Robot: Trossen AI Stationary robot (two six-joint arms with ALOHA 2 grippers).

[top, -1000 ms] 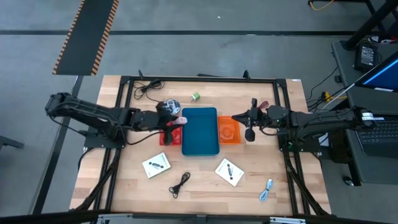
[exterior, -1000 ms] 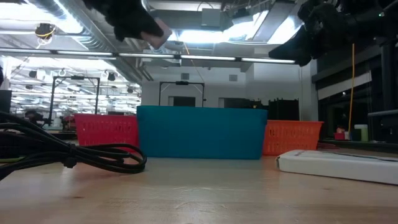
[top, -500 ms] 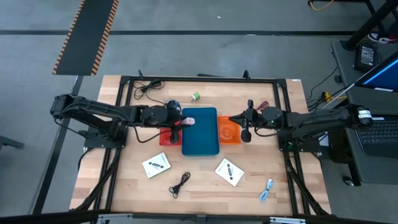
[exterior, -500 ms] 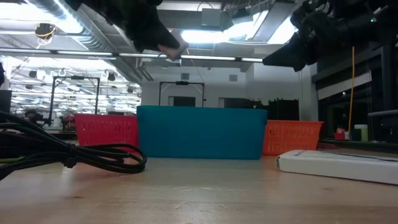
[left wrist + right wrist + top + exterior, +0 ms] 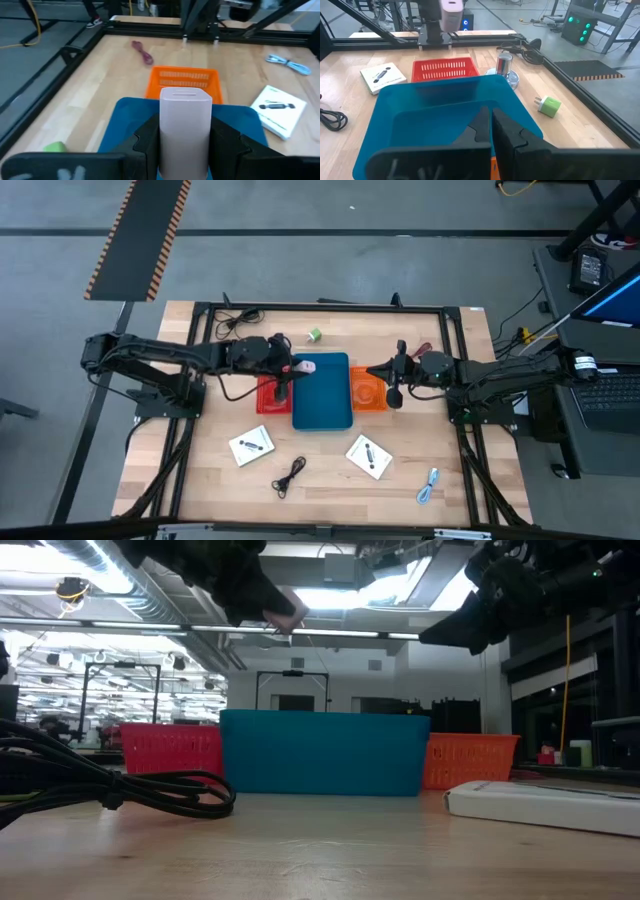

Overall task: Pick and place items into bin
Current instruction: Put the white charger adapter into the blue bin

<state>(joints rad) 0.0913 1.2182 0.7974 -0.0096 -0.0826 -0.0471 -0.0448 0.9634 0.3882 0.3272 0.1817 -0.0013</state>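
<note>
Left gripper [image 5: 184, 145] grasps a pale rectangular plastic block [image 5: 185, 127] above the teal plastic bin [image 5: 322, 392]; right gripper [image 5: 491, 131] is clenched, empty, opposite.

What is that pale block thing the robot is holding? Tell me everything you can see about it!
The pale, smooth rectangular block has rounded corners and a thin slot on its top face. It looks like plastic. It stands upright, squeezed between the left gripper's two dark fingers, which press on its sides. It hangs in the air above the left edge of the teal plastic bin, touching nothing else.
</note>
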